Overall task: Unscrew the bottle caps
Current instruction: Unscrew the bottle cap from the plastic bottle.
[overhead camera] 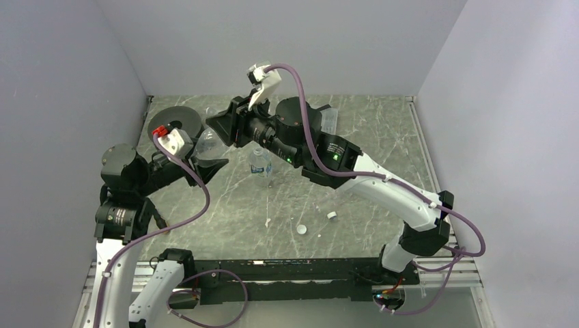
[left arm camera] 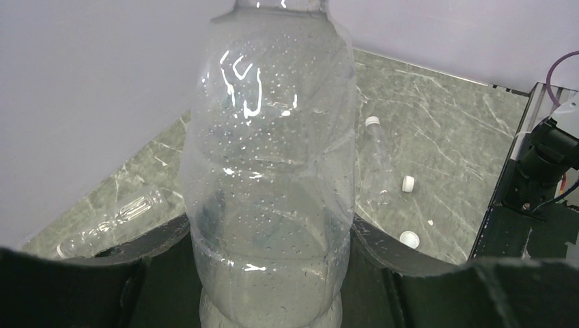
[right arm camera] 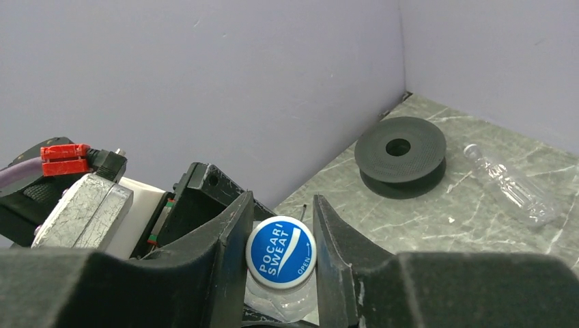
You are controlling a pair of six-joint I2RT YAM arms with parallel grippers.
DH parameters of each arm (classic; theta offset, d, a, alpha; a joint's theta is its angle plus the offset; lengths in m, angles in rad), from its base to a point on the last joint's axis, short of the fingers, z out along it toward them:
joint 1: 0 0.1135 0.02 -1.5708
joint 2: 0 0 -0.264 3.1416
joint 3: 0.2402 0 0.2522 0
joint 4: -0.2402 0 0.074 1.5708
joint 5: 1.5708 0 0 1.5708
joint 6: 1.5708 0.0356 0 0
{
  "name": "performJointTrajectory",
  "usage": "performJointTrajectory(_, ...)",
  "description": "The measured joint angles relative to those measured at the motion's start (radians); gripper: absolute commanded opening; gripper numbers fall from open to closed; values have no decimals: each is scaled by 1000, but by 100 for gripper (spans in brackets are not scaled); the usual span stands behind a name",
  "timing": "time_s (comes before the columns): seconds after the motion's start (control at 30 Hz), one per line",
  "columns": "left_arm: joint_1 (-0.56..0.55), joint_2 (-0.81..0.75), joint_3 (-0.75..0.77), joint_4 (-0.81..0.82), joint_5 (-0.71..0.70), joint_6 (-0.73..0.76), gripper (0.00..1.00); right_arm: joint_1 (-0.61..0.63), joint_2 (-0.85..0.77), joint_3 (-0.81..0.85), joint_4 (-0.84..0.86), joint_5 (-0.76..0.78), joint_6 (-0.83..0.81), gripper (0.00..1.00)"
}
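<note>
My left gripper [overhead camera: 208,158] is shut on the body of a large clear bottle [left arm camera: 273,171] and holds it off the table. My right gripper [right arm camera: 281,217] is shut on that bottle's cap [right arm camera: 280,250], white-rimmed with a blue top; both fingers touch its sides. In the top view the two grippers meet at the back left, with the held bottle [overhead camera: 213,142] between them. A short bottle with a blue-and-white label [overhead camera: 260,164] stands at mid-table. Two loose white caps [overhead camera: 301,230] [overhead camera: 332,215] lie nearer the front.
A black spool [overhead camera: 179,123] sits at the back left, also in the right wrist view [right arm camera: 401,154]. A clear bottle [right arm camera: 509,184] lies beside it. Another capped bottle [left arm camera: 379,160] and a third one [left arm camera: 116,222] lie on the table. One clear bottle lies at the back.
</note>
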Motion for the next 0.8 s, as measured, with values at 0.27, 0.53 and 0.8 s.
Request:
performJointTrajectory(0.27, 6, 1, 0, 20, 71, -68, 0, -38, -7, 0, 18, -160, -43, 0)
performJointTrajectory(0.53, 0, 5, -66, 317, 383, -498, 0, -151, -98, -148, 233, -751, -92, 0)
performJointTrajectory(0.8, -5, 5, -66, 410, 483, -623, 0, -174, -104, -158, 294, -942, -90, 84)
